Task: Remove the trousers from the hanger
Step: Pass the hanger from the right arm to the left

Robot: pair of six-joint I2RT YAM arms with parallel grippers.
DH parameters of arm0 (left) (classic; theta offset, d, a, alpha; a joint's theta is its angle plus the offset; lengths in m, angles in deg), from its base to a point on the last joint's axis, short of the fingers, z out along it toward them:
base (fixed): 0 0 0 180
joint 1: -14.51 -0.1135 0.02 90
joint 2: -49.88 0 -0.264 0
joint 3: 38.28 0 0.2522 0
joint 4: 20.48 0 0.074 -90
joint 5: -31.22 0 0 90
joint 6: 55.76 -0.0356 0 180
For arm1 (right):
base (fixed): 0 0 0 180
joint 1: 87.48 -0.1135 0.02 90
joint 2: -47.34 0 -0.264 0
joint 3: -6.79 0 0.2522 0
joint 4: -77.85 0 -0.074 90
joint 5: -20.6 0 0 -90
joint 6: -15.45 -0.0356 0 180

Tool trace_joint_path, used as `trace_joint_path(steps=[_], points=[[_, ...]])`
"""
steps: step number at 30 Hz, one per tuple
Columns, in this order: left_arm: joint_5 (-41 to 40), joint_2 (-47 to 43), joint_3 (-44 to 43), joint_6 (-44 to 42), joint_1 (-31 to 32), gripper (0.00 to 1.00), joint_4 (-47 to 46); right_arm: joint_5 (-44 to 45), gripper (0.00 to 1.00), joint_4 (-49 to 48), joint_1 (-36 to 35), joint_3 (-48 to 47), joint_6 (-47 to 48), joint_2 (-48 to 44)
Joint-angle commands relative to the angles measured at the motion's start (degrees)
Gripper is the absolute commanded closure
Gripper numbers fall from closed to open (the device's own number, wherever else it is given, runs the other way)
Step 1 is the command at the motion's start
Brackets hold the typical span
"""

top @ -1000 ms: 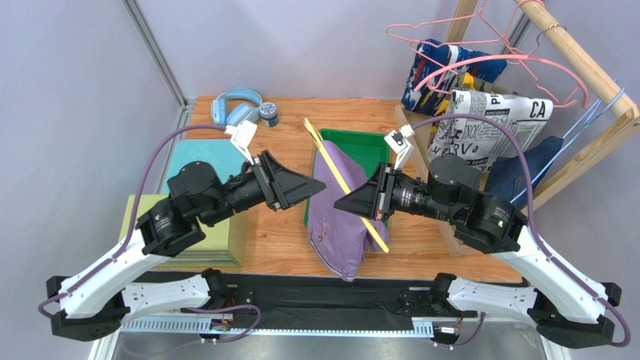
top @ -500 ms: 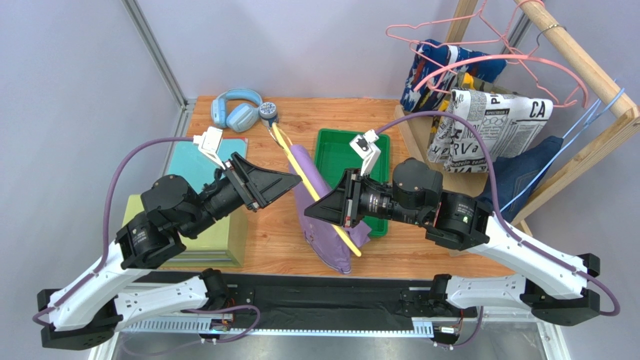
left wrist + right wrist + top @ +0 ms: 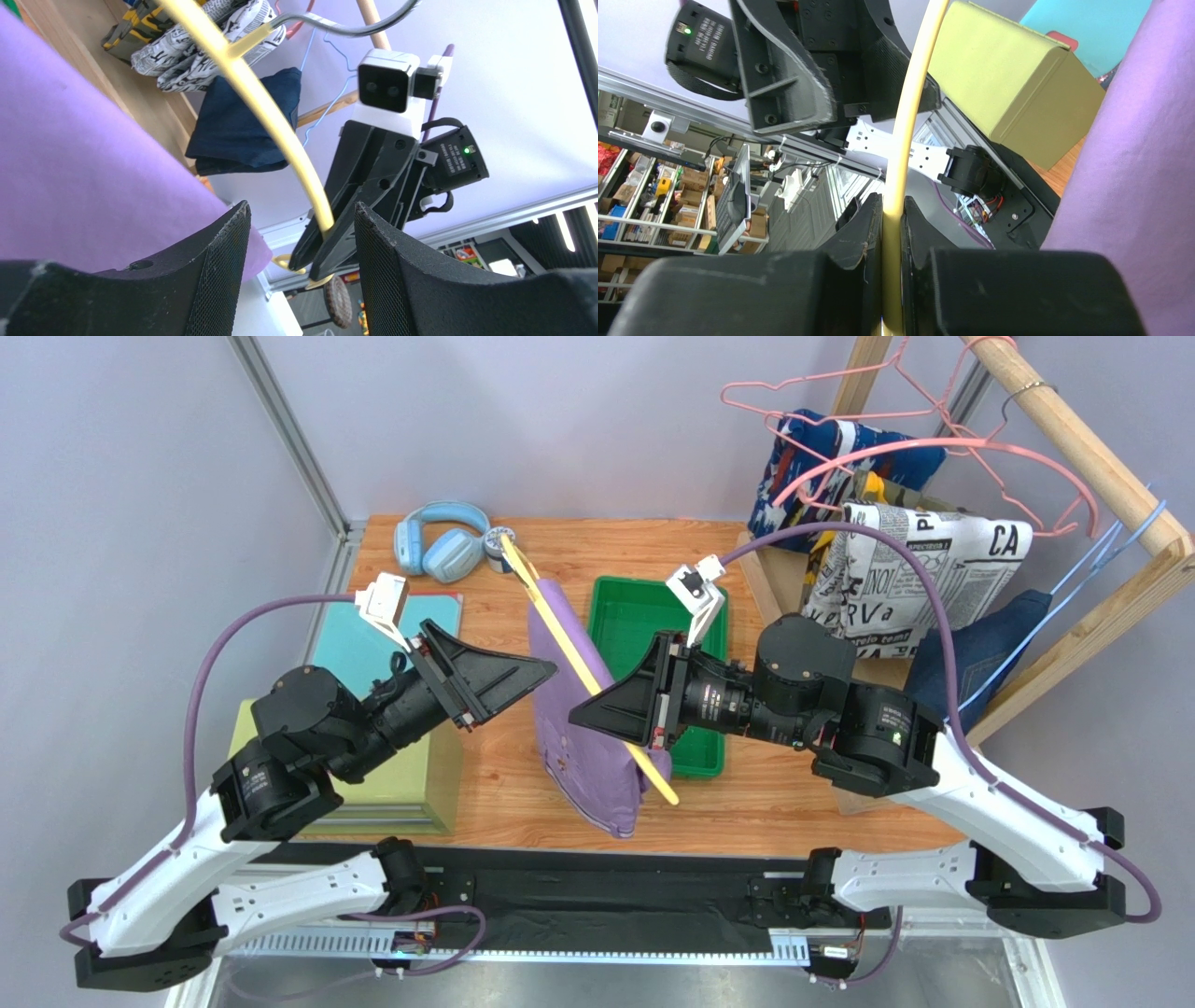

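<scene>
The purple trousers (image 3: 568, 721) hang folded over a yellow hanger (image 3: 558, 623) above the table's middle. My right gripper (image 3: 575, 717) is shut on the hanger's upper bar; in the right wrist view the yellow hanger (image 3: 917, 84) runs up from between the pressed jaws of the right gripper (image 3: 892, 203), with purple trousers (image 3: 1130, 175) at the right. My left gripper (image 3: 550, 669) is open, its tip just left of the trousers, holding nothing. The left wrist view has the left gripper (image 3: 300, 207) with purple trousers (image 3: 84, 161) at left and the yellow hanger (image 3: 260, 98) ahead.
A green tray (image 3: 659, 609) lies right of the trousers. Blue headphones (image 3: 442, 539) lie at the back, an olive box (image 3: 407, 777) at front left. A wooden rack (image 3: 1094, 462) at the right carries pink hangers (image 3: 898, 441), newsprint trousers (image 3: 912, 567), denim trousers (image 3: 982, 651) and abstract-print trousers (image 3: 814, 462).
My right gripper has carried the hanger and purple trousers leftward off the green tray. The left arm has drawn back to the left, staying open.
</scene>
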Motion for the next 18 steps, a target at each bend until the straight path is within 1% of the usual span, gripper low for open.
trace_joint_path(steps=[1,3,8,14,16,17,18], points=[[0.0,1.7,-2.0,1.0,-0.1,0.38,-2.4,-2.2,1.0,-8.7,-0.3,-0.3,0.5,-0.9],[0.3,3.2,-2.5,0.9,-0.1,0.38,-3.4,-3.2,1.0,-12.0,-0.4,1.7,-0.4,-1.0],[0.1,5.9,-5.8,-1.3,-0.1,0.38,-2.7,-3.7,1.0,-14.8,-1.6,4.2,-0.3,-2.1],[-0.8,5.1,-1.4,0.9,-0.1,0.38,-7.3,-3.9,1.0,-15.3,-2.8,5.7,0.4,-2.6],[-1.2,4.6,0.4,2.0,-0.1,0.43,-9.3,-4.2,1.0,-15.2,-3.2,6.6,1.2,-2.4],[-1.3,4.4,0.6,2.4,-0.1,0.5,-10.6,-4.0,1.0,-15.2,-3.4,7.2,1.6,-2.5],[-1.2,4.4,0.6,2.6,-0.1,0.54,-11.0,-3.1,1.0,-15.2,-3.7,7.9,2.2,-2.6]])
